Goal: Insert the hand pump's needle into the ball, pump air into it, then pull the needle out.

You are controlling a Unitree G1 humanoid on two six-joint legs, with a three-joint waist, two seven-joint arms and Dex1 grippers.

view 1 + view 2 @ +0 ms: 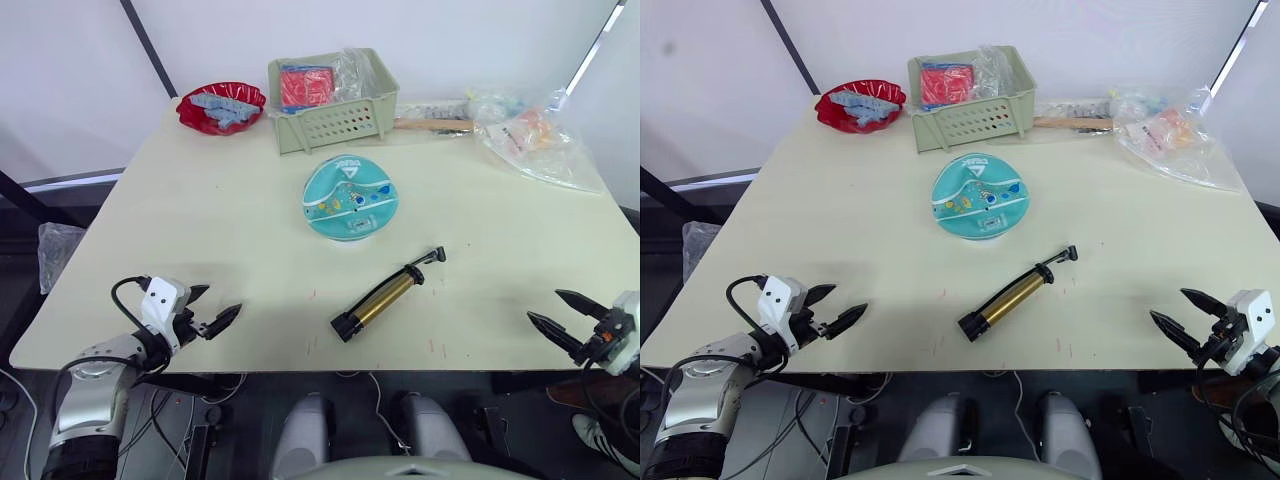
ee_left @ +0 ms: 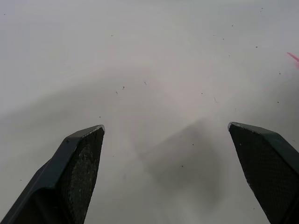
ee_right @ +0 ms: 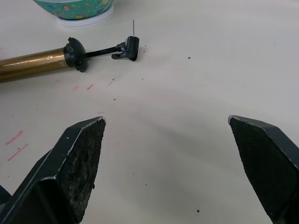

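Both grippers' fingers are spread wide and hold nothing: the left gripper (image 1: pixel 213 309) hovers over the near left edge of the table (image 1: pixel 200 230), the right gripper (image 1: pixel 557 316) off its near right corner. On the table, the teal ball (image 1: pixel 348 197) sits on a white ring near the middle, in front of a green basket (image 1: pixel 332 101). Nearer lies the hand pump (image 1: pixel 384 297), slanted, untouched. Its needle (image 3: pixel 133 27) sticks up from the black fitting, near the ball.
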